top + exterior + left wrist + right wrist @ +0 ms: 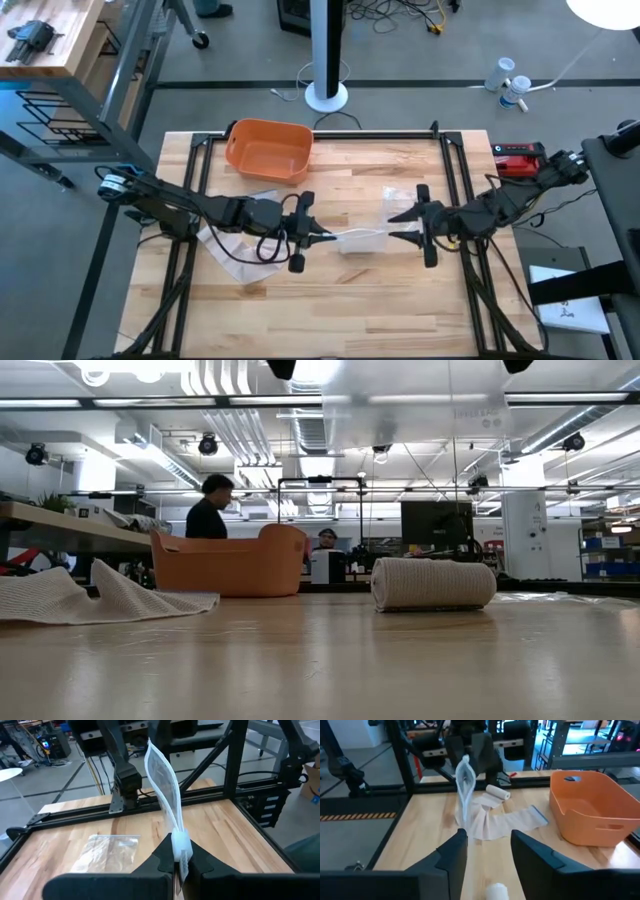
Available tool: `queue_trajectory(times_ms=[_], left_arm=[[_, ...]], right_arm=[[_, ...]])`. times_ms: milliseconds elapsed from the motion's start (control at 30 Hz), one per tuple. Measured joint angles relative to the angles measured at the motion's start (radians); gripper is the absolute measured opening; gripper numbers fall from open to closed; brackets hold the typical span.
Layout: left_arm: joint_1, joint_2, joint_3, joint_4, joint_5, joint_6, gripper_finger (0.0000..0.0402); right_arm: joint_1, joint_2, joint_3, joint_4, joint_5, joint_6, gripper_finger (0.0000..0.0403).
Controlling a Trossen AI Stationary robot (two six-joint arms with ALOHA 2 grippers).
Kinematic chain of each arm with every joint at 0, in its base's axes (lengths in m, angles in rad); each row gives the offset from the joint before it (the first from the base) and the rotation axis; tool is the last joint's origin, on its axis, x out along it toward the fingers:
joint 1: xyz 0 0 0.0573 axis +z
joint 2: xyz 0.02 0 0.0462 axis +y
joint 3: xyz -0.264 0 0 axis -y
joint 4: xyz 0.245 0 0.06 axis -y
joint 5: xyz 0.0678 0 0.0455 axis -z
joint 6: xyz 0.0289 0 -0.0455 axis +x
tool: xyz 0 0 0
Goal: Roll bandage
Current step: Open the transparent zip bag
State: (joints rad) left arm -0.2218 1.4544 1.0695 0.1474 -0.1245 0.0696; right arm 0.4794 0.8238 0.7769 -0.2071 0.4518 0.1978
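Left wrist view: left tool [176, 861] pinches clear bag [162, 775].

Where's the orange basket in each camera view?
High view: orange basket near the top, left of centre.
Low view: left of centre.
Left wrist view: not in it.
Right wrist view: at the right edge.
Shared landmark: the upheld clear bag, in all four views.

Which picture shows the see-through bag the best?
The left wrist view: the bag fills the middle, pinched in the left gripper and standing up. The right wrist view shows it farther off and narrow, beyond the open right gripper. The high view shows only a pale strip between the grippers. The low view shows it at the top.
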Motion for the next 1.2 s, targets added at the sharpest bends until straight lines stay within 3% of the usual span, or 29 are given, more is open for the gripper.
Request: queue_trajectory(times_ms=[433, 1200], left_arm=[[0.000, 0.000, 0.000, -0.003, -0.051, -0.004, 0.0000], [0.000, 0.001, 0.000, -0.026, -0.052, -0.012, 0.0000]], right_arm=[[0.000, 0.049, 0.000, 0.062, -0.007, -0.005, 0.0071], [0.000, 0.030, 0.000, 0.063, -0.006, -0.028, 0.0002]])
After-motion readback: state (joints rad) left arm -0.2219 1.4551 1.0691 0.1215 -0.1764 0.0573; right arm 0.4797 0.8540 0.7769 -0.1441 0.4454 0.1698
